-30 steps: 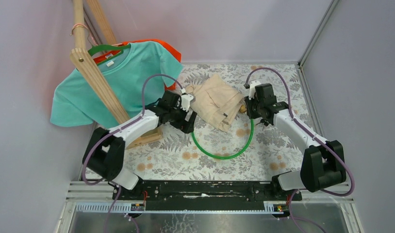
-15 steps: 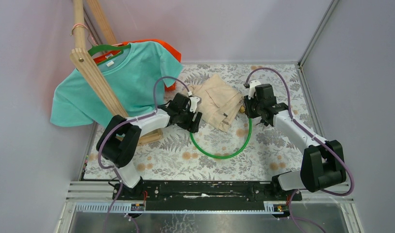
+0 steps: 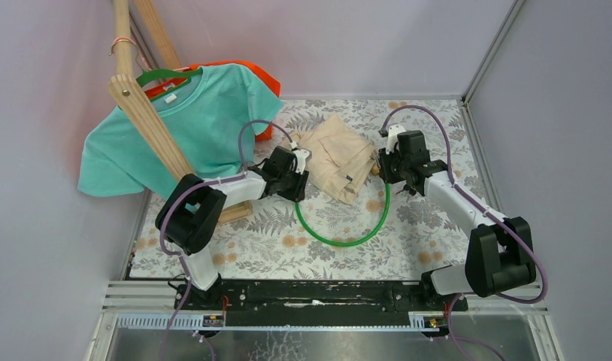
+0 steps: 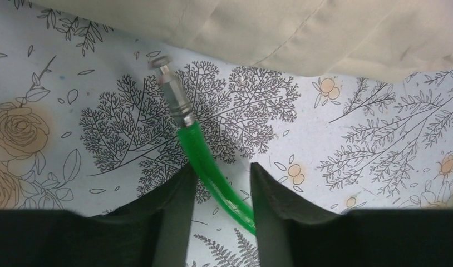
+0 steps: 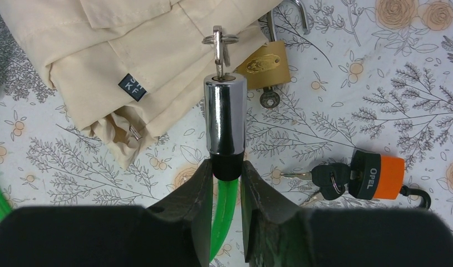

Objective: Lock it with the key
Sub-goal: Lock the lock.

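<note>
A green cable lock (image 3: 340, 242) lies in a loop on the floral table. My right gripper (image 5: 224, 164) is shut on the black collar of its chrome lock cylinder (image 5: 225, 114). A key (image 5: 218, 47) on a ring sticks out of the cylinder's far end. The cable's other end, a metal pin (image 4: 173, 94), lies on the table next to the beige cloth. My left gripper (image 4: 221, 169) straddles the green cable (image 4: 193, 142) just behind that pin. The cable crosses slantwise between the two fingers, and a gap still shows beside it.
Folded beige cloth (image 3: 337, 154) lies between the two grippers. A brass padlock (image 5: 264, 67) and an orange padlock (image 5: 377, 175) with black keys (image 5: 324, 177) lie near the right gripper. A teal shirt (image 3: 183, 124) hangs on a wooden rack (image 3: 149, 124) at the left.
The left arm has swung in toward the cable's pin end and its jaws have narrowed around the cable. The right gripper has held still.
</note>
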